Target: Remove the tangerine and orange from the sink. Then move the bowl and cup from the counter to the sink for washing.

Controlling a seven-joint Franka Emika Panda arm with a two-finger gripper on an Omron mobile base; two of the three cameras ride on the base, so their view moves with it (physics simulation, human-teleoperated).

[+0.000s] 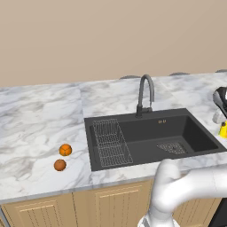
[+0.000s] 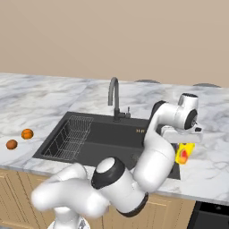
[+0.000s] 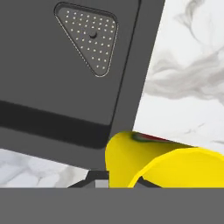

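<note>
Nearest the hand camera, the gripper (image 3: 118,183) was clamped on the rim of the yellow cup (image 3: 162,164), which looked lifted and tilted, its red mark just visible. In the right base view the same cup hung below the hand, over the right edge of the sink (image 2: 62,129), where the basin met the marble counter (image 2: 210,170).

Beyond the cup, the hand camera looked down into the dark basin and its triangular perforated drain cover (image 3: 89,37). The basin held no fruit and no dishes; a wire rack (image 1: 111,142) sat in its left part, and a dark gooseneck faucet (image 1: 144,95) stood behind it.

Farther off, on the counter well to the left of the sink, two orange-coloured fruits rested near each other: one brighter (image 1: 65,150), one duller and browner (image 1: 60,165). Which was the tangerine could not be told.

So the fruit removal looked done. The cup appeared partway to the sink, not yet released. The bowl was not visible, so its move presumably remained.
</note>
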